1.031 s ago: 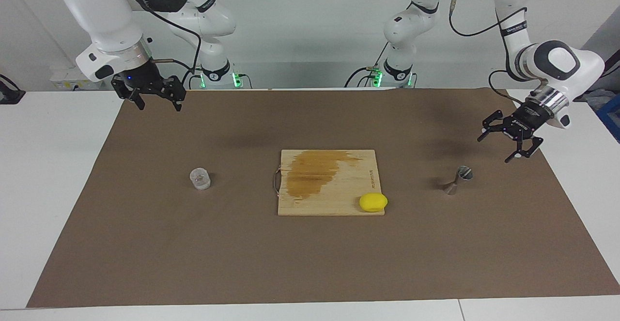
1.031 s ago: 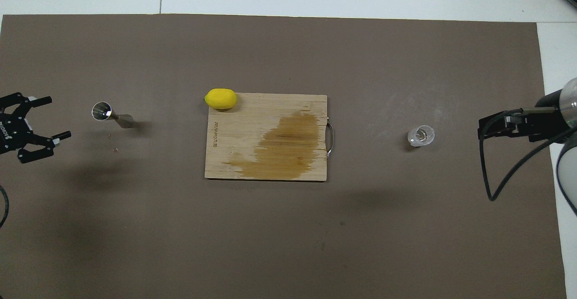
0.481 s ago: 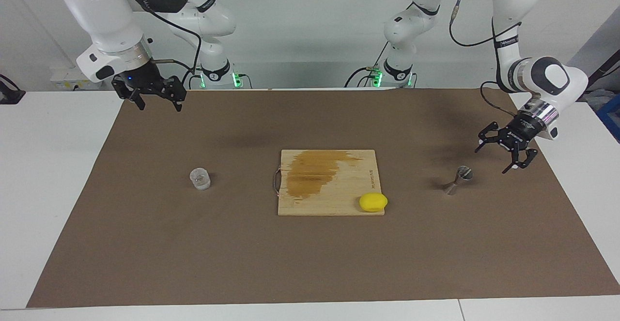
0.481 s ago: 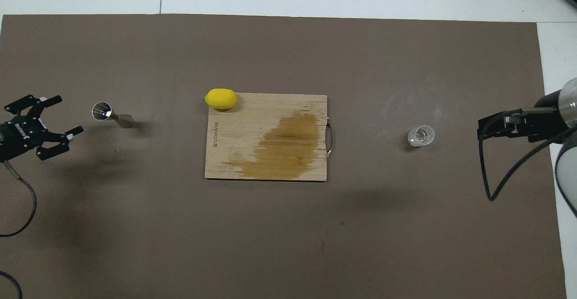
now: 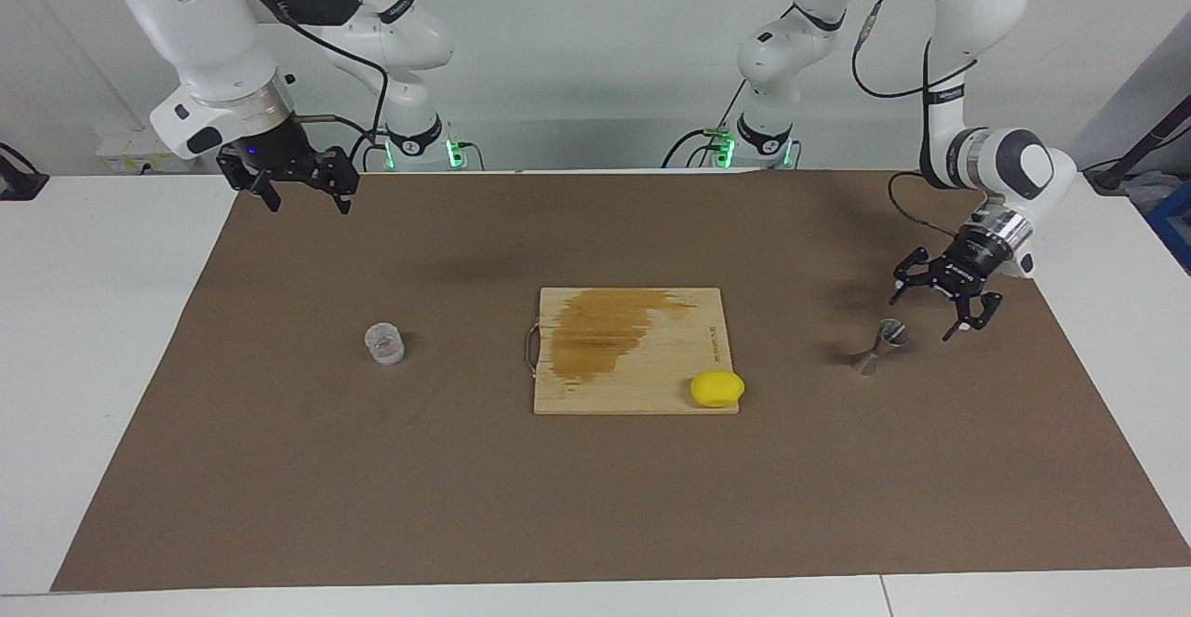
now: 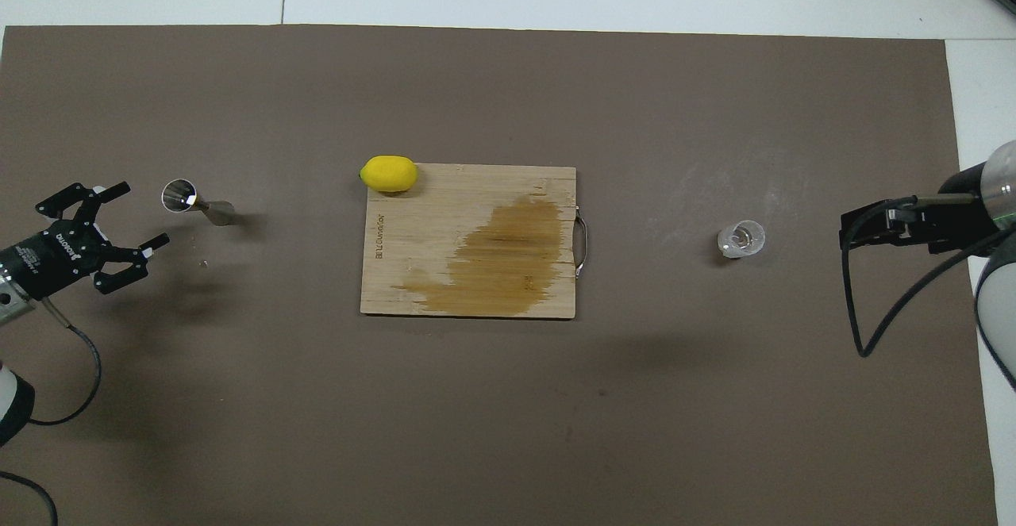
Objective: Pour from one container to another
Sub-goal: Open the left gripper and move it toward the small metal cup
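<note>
Left gripper fingers spread, empty, hanging low over the brown mat just beside the small silver metal hourglass jigger, at the left arm's end; not touching it. The jigger stands upright: overhead view shows one round mouth facing up toward the camera with the other cone on the mat, and the left gripper pointing at it with its fingertips close to the mouth. Facing view alone shows the height gap: gripper is well off the mat, jigger's upper rim below the fingertips. Right gripper also spread wide, empty, waiting high up over the mat's edge at the right arm's end, close to the robots; overhead view shows only its black body side-on, fingers not readable there. The small short clear cylindrical cup stands upright on the mat, well apart from the right gripper, farther from the robots than it; overhead view looks straight into its open top. Between the two containers: rectangular wooden cutting board with a dark wet stain, metal handle toward the cup's side, yellow lemon on its corner toward the jigger
</note>
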Action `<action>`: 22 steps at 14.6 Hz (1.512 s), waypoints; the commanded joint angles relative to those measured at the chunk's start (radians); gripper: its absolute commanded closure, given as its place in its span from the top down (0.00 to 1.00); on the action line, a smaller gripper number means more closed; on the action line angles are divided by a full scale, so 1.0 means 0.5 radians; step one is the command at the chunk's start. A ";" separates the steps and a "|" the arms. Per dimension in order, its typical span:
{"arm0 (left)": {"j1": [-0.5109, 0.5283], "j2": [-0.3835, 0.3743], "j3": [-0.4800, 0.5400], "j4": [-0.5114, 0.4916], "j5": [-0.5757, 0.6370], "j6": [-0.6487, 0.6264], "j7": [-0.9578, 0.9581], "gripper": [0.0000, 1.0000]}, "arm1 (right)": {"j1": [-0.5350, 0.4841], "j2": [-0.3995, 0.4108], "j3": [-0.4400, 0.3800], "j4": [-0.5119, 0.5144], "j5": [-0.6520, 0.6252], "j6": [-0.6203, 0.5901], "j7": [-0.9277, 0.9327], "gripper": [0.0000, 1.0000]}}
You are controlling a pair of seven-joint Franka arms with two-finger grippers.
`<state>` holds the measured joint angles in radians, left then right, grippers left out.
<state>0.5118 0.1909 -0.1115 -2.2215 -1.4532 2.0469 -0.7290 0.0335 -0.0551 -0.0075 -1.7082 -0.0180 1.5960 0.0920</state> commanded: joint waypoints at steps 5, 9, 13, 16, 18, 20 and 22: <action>-0.121 -0.026 -0.001 -0.091 -0.244 0.128 0.105 1.00 | -0.003 -0.080 0.003 -0.124 0.033 0.088 0.012 1.00; -0.146 -0.026 -0.001 -0.113 -0.339 0.164 0.108 0.98 | -0.003 -0.080 0.003 -0.124 0.033 0.091 -0.003 1.00; -0.192 -0.023 -0.001 -0.110 -0.425 0.210 0.114 0.95 | -0.003 -0.080 0.003 -0.115 0.033 0.088 -0.012 1.00; -0.204 -0.020 -0.001 -0.110 -0.447 0.220 0.114 0.94 | -0.021 -0.074 0.003 -0.106 0.033 0.091 -0.015 1.00; -0.226 -0.020 -0.001 -0.110 -0.484 0.229 0.114 0.92 | -0.027 -0.074 0.000 -0.102 0.033 0.091 -0.012 1.00; -0.232 -0.017 -0.001 -0.104 -0.490 0.238 0.114 0.91 | -0.030 -0.074 0.000 -0.102 0.033 0.091 -0.012 1.00; -0.232 -0.017 -0.001 -0.098 -0.490 0.241 0.114 0.90 | -0.030 -0.074 0.000 -0.102 0.033 0.091 -0.018 1.00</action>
<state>0.4125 0.1909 -0.1190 -2.2586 -1.6705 2.1445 -0.6902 0.0314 -0.0697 -0.0107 -1.7343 -0.0180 1.6192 0.0919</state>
